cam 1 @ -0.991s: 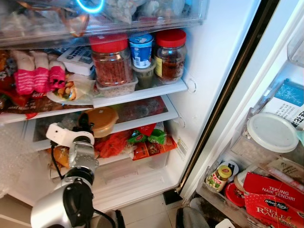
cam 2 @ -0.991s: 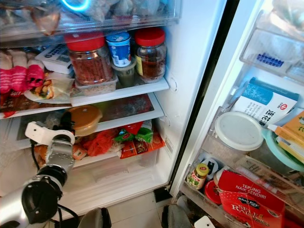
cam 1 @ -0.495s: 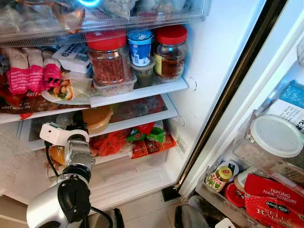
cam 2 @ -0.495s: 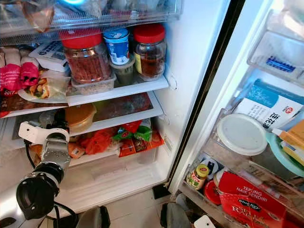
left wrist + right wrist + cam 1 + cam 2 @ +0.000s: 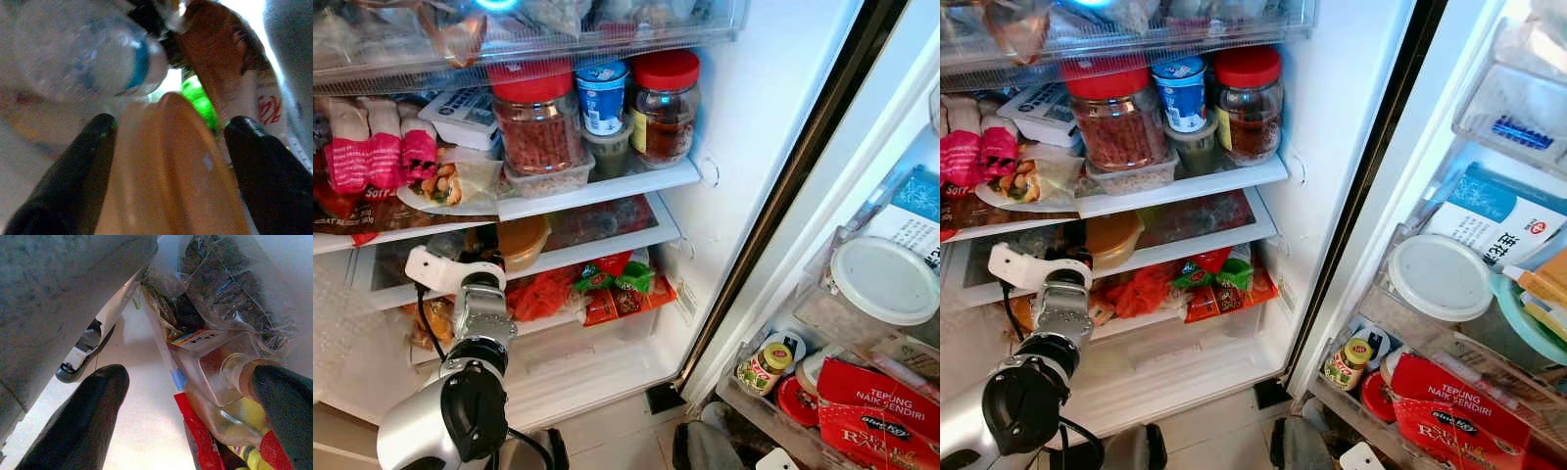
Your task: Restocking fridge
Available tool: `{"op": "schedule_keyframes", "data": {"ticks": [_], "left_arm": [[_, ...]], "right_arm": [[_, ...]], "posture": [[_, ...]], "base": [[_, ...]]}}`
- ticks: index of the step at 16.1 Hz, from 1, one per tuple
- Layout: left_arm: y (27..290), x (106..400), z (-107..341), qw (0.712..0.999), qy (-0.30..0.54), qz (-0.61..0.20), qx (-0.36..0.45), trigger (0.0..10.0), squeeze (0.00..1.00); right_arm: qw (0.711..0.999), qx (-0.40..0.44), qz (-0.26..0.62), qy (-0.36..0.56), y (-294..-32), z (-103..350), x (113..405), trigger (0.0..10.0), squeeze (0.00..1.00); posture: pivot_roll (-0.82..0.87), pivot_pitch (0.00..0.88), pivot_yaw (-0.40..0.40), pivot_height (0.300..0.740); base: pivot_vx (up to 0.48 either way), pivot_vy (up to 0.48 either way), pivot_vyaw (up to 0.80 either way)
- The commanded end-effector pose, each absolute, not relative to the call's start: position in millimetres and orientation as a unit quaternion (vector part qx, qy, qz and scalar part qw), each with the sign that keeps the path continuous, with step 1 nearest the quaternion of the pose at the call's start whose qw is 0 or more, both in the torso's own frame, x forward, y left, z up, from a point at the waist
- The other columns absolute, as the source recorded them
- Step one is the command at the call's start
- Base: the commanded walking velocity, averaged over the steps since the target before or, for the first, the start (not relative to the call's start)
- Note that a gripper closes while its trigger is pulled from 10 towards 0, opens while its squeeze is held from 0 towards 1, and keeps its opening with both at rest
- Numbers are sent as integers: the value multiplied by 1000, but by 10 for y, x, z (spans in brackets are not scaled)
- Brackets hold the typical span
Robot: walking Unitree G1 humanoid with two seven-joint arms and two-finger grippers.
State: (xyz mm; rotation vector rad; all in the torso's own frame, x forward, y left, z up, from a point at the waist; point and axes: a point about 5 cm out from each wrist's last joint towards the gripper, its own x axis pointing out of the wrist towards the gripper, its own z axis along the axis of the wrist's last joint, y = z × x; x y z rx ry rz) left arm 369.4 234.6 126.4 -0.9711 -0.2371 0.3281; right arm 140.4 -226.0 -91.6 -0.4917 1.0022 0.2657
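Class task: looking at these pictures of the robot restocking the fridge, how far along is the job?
Done: the shelves already look full, with red-lidded jars on the upper shelf. In hand: the left claw straddles an orange-lidded container, pushed onto the middle shelf. Left: letting go and withdrawing. The right claw is open, holding nothing.

The left gripper (image 5: 166,142) reaches under the shelf (image 5: 607,245), so from the head its fingers are hidden and the orange tub (image 5: 521,241) is half covered. Wrist shot is blurry, tub cut off at the edge. Door box (image 5: 871,416) is cropped too.
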Motion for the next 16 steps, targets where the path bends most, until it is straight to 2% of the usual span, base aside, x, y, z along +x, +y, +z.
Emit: {"op": "schedule_keyframes", "data": {"ticks": [1,5,6,15,16], "left_arm": [[2371,3681,1283,869,-124,152,-455,10000,1000],[2398,3645,1305,870,-144,139,-451,10000,1000],[2376,3611,1265,875,-141,132,-444,10000,0],[2296,3409,1145,885,-135,102,-433,10000,0],[2261,3300,1090,890,-126,83,-431,10000,0]], "right_arm": [[823,-233,129,502,-2285,-971,1252,10000,0],[826,-231,129,497,-2266,-963,1291,10000,0],[827,-231,130,496,-2262,-959,1307,10000,0],[828,-231,131,494,-2250,-950,1346,10000,0],[828,-231,130,493,-2245,-946,1363,10000,0]], "posture": [[-168,103,-52,619],[-151,91,-46,619],[-143,84,-43,619],[-130,73,-41,619],[-118,60,-35,619]], "base": [[0,0,0],[0,0,0],[0,0,0],[0,0,0],[0,0,0]]}}
